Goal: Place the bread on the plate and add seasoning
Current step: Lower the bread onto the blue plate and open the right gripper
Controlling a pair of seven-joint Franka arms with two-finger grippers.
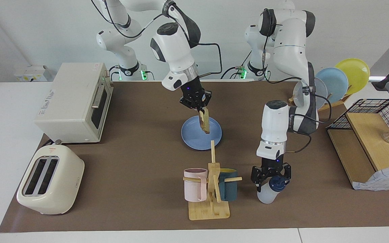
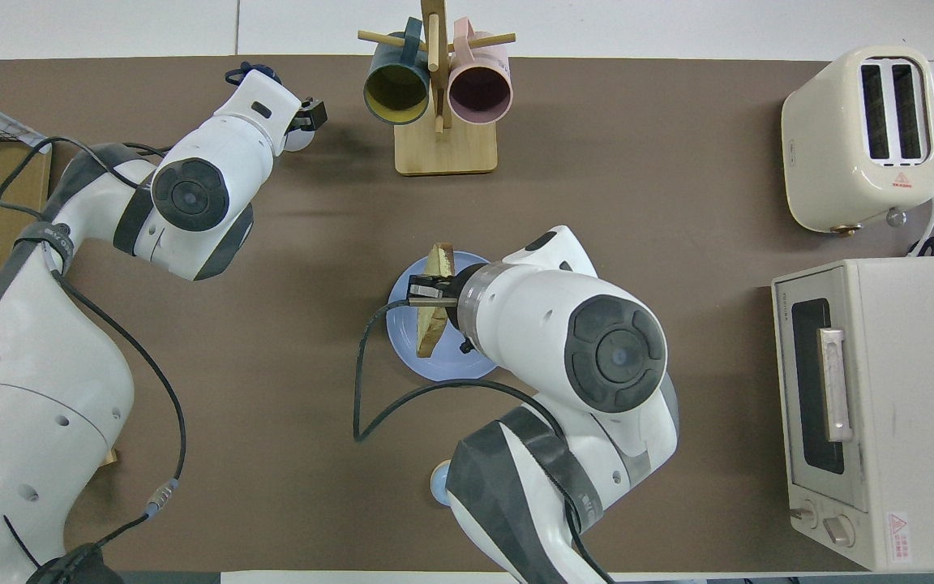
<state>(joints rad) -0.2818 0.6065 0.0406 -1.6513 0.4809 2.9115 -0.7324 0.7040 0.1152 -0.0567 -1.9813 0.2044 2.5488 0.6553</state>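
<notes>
The bread hangs on edge from my right gripper, which is shut on the slice's top. It is over the light-blue plate, with its lower corner well above the plate's surface. In the overhead view the bread crosses the plate under my right gripper. The seasoning, a white bottle with a navy cap, stands tilted beside the mug rack. My left gripper is open, with a finger on either side of the cap. The cap and part of the white bottle show past the left wrist in the overhead view.
A wooden mug rack with a pink and a teal mug stands farther from the robots than the plate. A cream toaster and a toaster oven sit at the right arm's end. A plate rack and a wire shelf are at the left arm's end. A small bell peeks out under the right arm.
</notes>
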